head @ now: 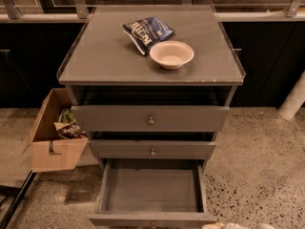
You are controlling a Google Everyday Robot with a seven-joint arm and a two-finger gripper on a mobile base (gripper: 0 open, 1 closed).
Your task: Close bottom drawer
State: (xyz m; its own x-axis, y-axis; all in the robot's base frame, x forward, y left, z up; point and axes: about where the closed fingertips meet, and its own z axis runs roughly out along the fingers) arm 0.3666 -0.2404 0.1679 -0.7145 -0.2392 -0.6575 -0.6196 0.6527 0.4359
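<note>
The bottom drawer of the grey cabinet is pulled far out toward me. Its wide shallow tray is empty, and its narrow front lies at the lower edge of the view. Only a pale sliver of my gripper shows at the bottom edge, just right of the drawer's front right corner. I cannot tell whether it touches the drawer.
The middle drawer and the tall top drawer each stand slightly out. A tan bowl and a blue chip bag lie on the cabinet top. An open cardboard box sits on the floor at left. A white post stands at right.
</note>
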